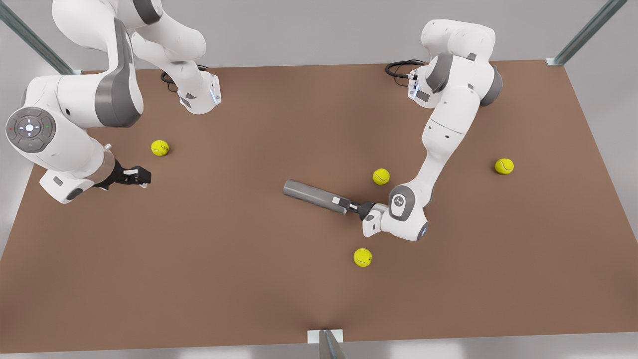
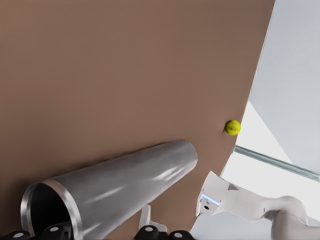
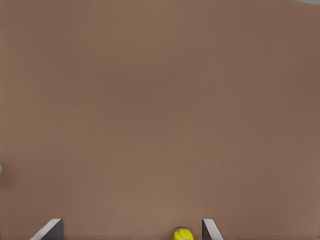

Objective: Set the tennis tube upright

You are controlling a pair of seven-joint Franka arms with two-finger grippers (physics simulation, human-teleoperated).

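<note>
The tennis tube (image 1: 311, 193) is a dark grey metal cylinder lying on its side near the middle of the brown table (image 1: 239, 279). Its hollow end points toward the front view's right. My left gripper (image 1: 345, 203) is shut on that end's rim. In the left wrist view the tennis tube (image 2: 125, 180) runs away from the camera, its open mouth close by. My right gripper (image 1: 143, 177) hovers over the table at the front view's left, far from the tube. Its fingertips (image 3: 50, 229) stand wide apart with nothing between them, so my right gripper (image 3: 131, 230) is open.
Several yellow tennis balls lie on the table: one (image 1: 381, 176) just behind my left wrist, one (image 1: 363, 257) in front of it, one (image 1: 504, 166) at far right, one (image 1: 160, 147) near my right gripper. The arm bases stand at the table's back edge.
</note>
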